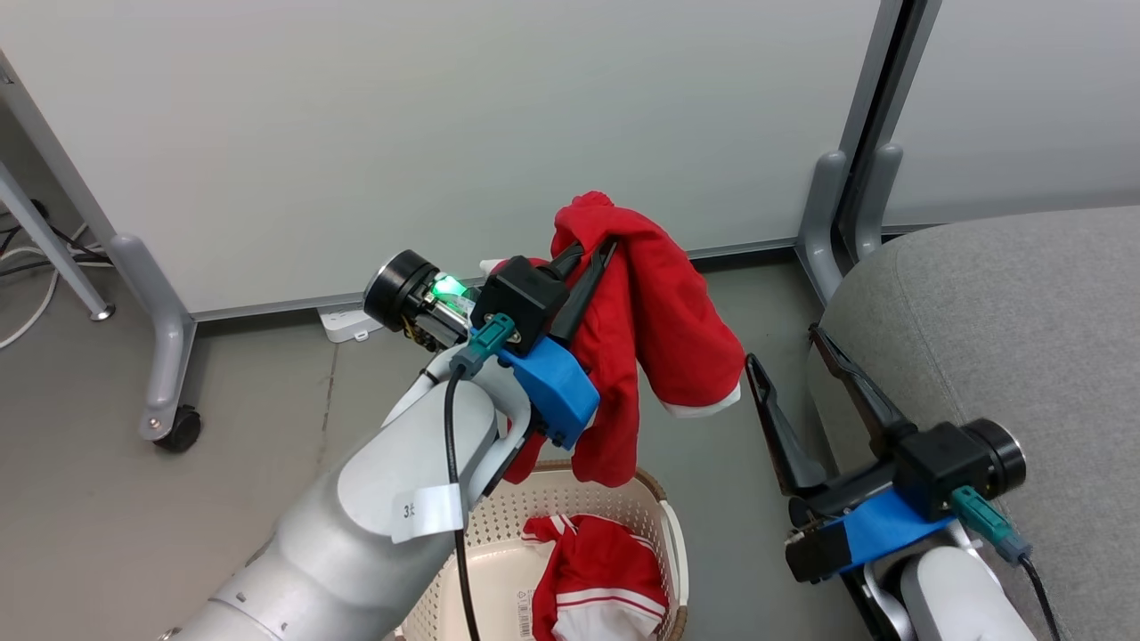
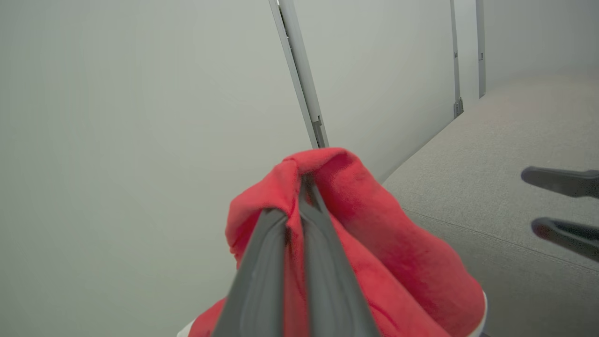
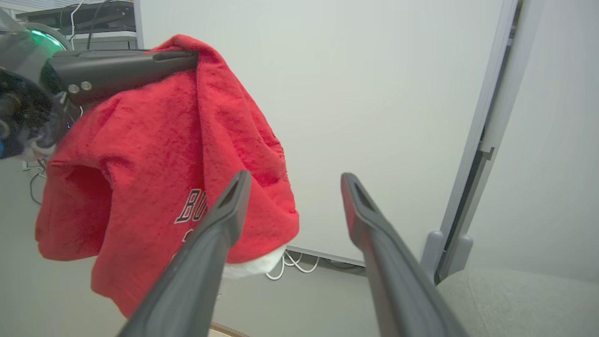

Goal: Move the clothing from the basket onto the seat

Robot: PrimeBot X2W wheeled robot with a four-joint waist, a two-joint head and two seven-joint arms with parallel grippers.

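One red garment [image 1: 659, 329] hangs pinched in the left gripper [image 1: 601, 245], high enough above the basket [image 1: 659, 499] to clear its rim, ready for the seat [image 1: 1024, 338]; the right gripper [image 1: 784, 347] stands spread.

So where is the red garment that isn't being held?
In the head view the bright-red, white-striped fabric garment lies crumpled in the cream-white perforated plastic basket at bottom centre, below the other red garment hanging from the left pincer.

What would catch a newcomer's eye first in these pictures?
A bright red garment dangles mid-frame, pinched in the shut left pincer above the basket. A second red garment lies in that basket at the bottom, and the open right pincer hovers beside the grey seat on the right.
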